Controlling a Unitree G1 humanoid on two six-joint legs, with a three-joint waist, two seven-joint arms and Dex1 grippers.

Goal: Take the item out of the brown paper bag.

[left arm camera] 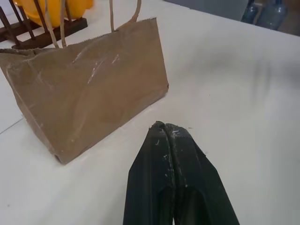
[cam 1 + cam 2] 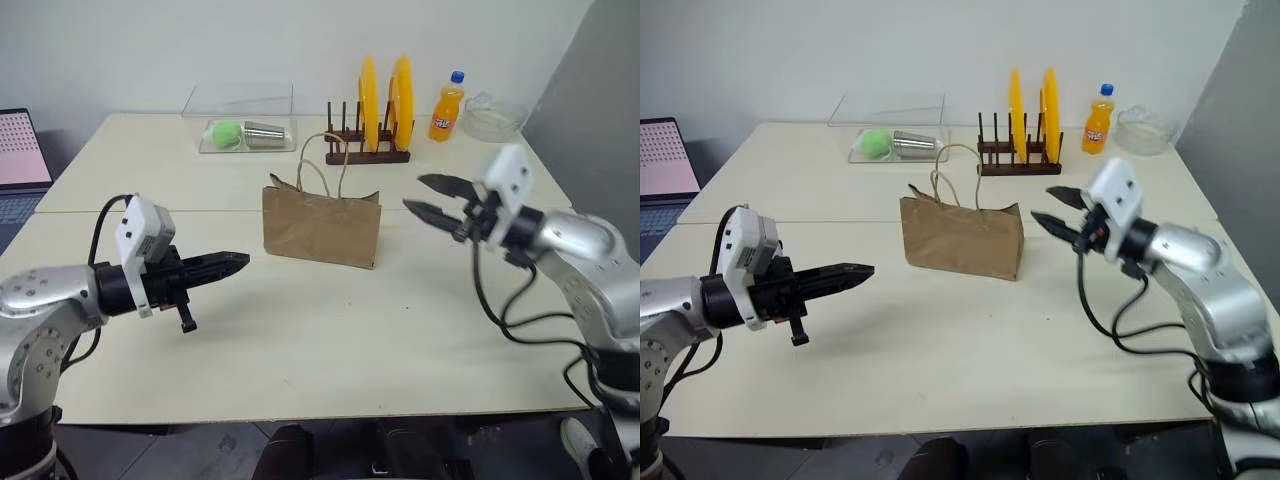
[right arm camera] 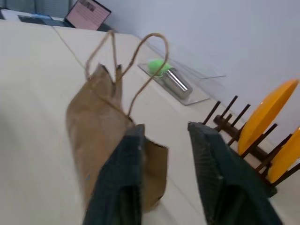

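The brown paper bag (image 2: 320,228) stands upright in the middle of the table, its tan cord handles (image 2: 335,160) sticking up. The item is hidden; nothing red shows. My left gripper (image 2: 243,261) hovers level to the left of the bag, a short gap away, pointing at its lower side with both fingers pressed together and nothing in them. My right gripper (image 2: 413,193) is just off the bag's upper right corner, pointing toward it. Its fingers are apart, with nothing between them. In the right wrist view the bag (image 3: 101,136) lies just beyond the fingertips.
Behind the bag stands a dark plate rack (image 2: 366,152) with two yellow plates. An orange soda bottle (image 2: 446,106) and a glass bowl (image 2: 493,115) are at the back right. A clear tray (image 2: 240,125) holds a green ball and a metal cup. A laptop (image 2: 18,150) sits far left.
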